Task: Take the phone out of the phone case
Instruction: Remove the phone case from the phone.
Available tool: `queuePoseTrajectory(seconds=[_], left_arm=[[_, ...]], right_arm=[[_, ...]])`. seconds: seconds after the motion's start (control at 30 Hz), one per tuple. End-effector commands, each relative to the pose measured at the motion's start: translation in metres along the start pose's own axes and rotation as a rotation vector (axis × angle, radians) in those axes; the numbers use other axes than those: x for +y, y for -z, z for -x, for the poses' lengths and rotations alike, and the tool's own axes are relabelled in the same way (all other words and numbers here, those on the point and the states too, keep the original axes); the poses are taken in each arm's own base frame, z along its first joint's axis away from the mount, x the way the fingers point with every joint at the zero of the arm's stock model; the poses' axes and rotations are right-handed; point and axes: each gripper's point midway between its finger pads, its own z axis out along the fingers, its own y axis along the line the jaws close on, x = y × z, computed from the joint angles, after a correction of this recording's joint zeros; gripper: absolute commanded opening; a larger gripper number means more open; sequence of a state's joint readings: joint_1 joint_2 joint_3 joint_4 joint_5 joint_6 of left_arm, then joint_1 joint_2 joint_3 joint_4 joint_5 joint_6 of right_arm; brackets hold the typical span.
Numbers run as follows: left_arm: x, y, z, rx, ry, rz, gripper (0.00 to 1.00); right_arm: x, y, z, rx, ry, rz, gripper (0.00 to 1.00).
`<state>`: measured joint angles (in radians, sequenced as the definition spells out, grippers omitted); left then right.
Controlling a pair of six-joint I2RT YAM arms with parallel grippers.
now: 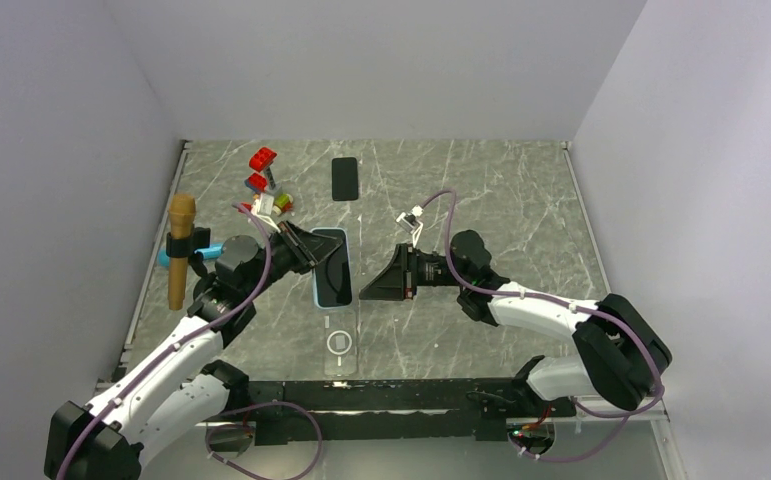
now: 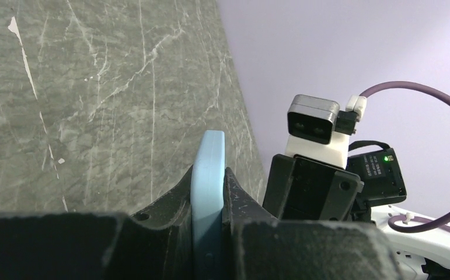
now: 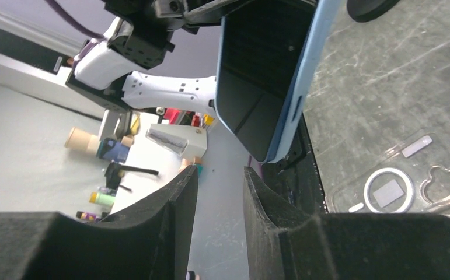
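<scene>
A phone with a dark screen sits in a light blue case (image 1: 333, 268). My left gripper (image 1: 306, 248) is shut on the case's far end and holds it above the table. In the left wrist view the blue case edge (image 2: 209, 175) stands clamped between my black fingers (image 2: 170, 204). In the right wrist view the phone's screen (image 3: 257, 70) and blue case rim (image 3: 304, 81) hang above my right gripper (image 3: 220, 178), which is open with a narrow gap and empty. In the top view my right gripper (image 1: 366, 291) is just right of the phone, apart from it.
A clear phone case (image 1: 340, 344) with a white ring lies flat near the front edge, also in the right wrist view (image 3: 397, 186). A black phone-shaped slab (image 1: 344, 179) lies at the back. Red bricks (image 1: 261, 160), small toys and a brown microphone (image 1: 180, 250) are at the left.
</scene>
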<state>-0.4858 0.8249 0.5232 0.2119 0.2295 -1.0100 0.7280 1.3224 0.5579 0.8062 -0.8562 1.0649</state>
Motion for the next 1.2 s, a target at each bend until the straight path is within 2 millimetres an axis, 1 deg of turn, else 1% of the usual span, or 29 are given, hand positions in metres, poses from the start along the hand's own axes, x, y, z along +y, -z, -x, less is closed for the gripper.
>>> queuePoseTrajectory(seconds=[0.0, 0.07, 0.2, 0.43, 0.63, 0.73, 0.9, 1.07, 1.17], left_arm=[[-0.046, 0.003, 0.032, -0.097, -0.030, -0.131, 0.00], [-0.048, 0.002, 0.031, -0.094, -0.024, -0.139, 0.00], [-0.051, 0.000, 0.031, -0.087, -0.015, -0.158, 0.00], [-0.053, -0.002, 0.026, -0.066, 0.010, -0.190, 0.00], [-0.056, 0.000, 0.024, -0.064, 0.030, -0.218, 0.00], [-0.057, 0.001, 0.024, -0.064, 0.023, -0.220, 0.00], [-0.057, 0.004, 0.027, -0.077, 0.000, -0.207, 0.00], [-0.058, 0.006, 0.028, -0.082, -0.008, -0.210, 0.00], [-0.058, 0.005, 0.026, -0.075, -0.004, -0.219, 0.00]], right_arm=[[0.003, -0.006, 0.014, -0.032, 0.053, -0.012, 0.37], [0.001, -0.007, 0.014, -0.037, 0.030, -0.009, 0.36], [0.007, -0.012, 0.013, -0.039, 0.014, 0.042, 0.34], [0.011, -0.020, 0.008, -0.027, 0.000, 0.069, 0.32], [0.008, -0.023, 0.006, -0.030, -0.020, 0.061, 0.31], [-0.001, -0.022, 0.005, -0.039, -0.043, 0.011, 0.32], [-0.012, -0.015, 0.006, -0.047, 0.011, -0.109, 0.32], [-0.008, -0.013, 0.013, -0.064, 0.058, -0.136, 0.32], [-0.008, -0.015, 0.014, -0.060, 0.054, -0.131, 0.29]])
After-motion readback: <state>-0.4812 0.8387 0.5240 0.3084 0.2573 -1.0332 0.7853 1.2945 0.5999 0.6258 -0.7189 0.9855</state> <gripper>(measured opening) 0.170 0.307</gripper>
